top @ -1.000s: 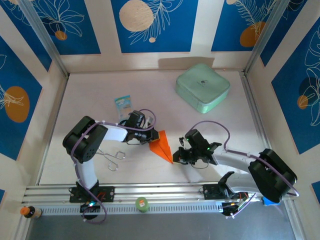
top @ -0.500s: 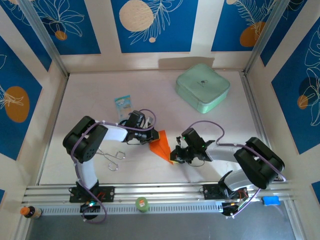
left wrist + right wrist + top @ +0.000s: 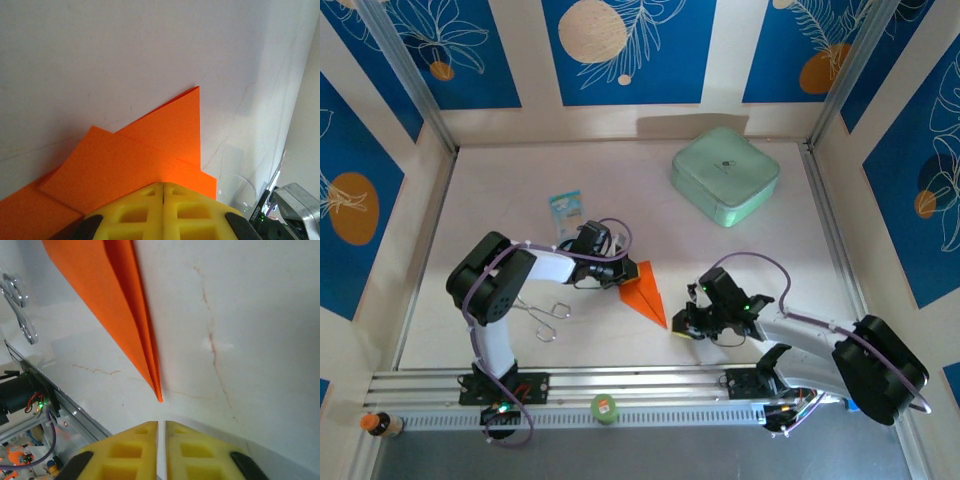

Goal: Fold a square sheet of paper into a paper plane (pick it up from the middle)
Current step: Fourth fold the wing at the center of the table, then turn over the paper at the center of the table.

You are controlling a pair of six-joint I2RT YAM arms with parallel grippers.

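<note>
Right claw (image 3: pixel 161 429) sat barely cracked open, gripping nothing — just short of the pointed tip of the paper plane (image 3: pixel 645 290) lying on the desk (image 3: pixel 500 190). Farther back, left claw (image 3: pixel 163 189) was pinched shut on its wide tail end.
</note>
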